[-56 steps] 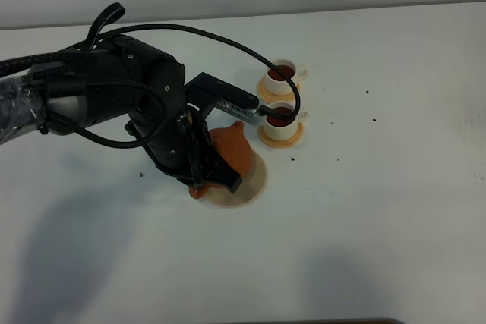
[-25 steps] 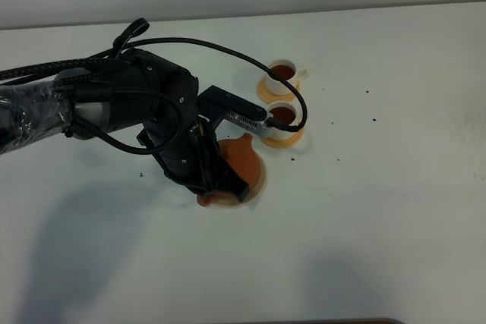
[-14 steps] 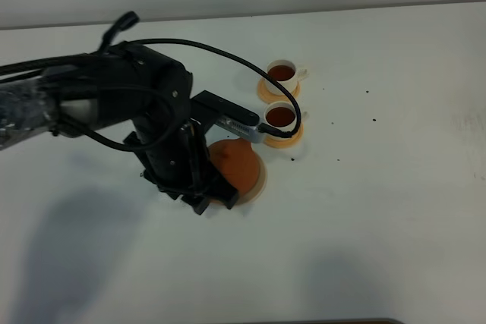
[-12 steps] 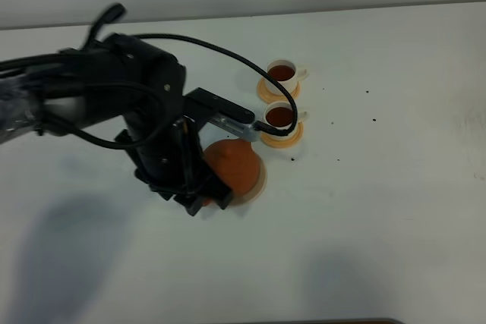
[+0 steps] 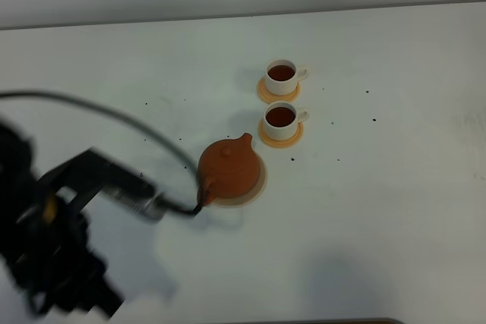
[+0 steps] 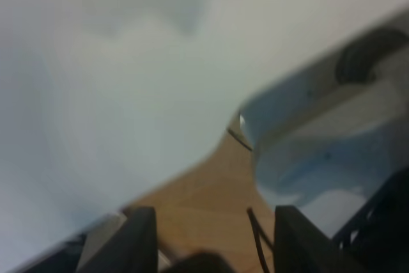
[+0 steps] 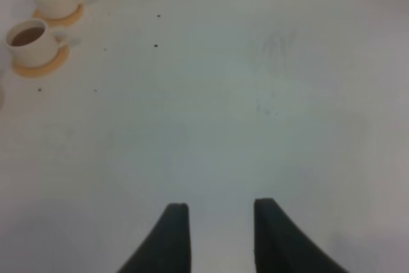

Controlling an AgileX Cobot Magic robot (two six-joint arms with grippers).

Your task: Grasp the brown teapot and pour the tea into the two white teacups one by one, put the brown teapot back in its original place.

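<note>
Your left end effector (image 6: 208, 234) has let go, fingers spread, and pulled well away; the squat reddish-brown clay teapot (image 5: 228, 169) sits on its pale tan saucer (image 5: 258, 185), both small white teacups (image 5: 282, 117) filled. The task looks finished.

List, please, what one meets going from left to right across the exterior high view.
Blurred left arm → brown teapot on its tan saucer → the two white teacups, both filled with tea and standing one behind the other on orange coasters.
</note>
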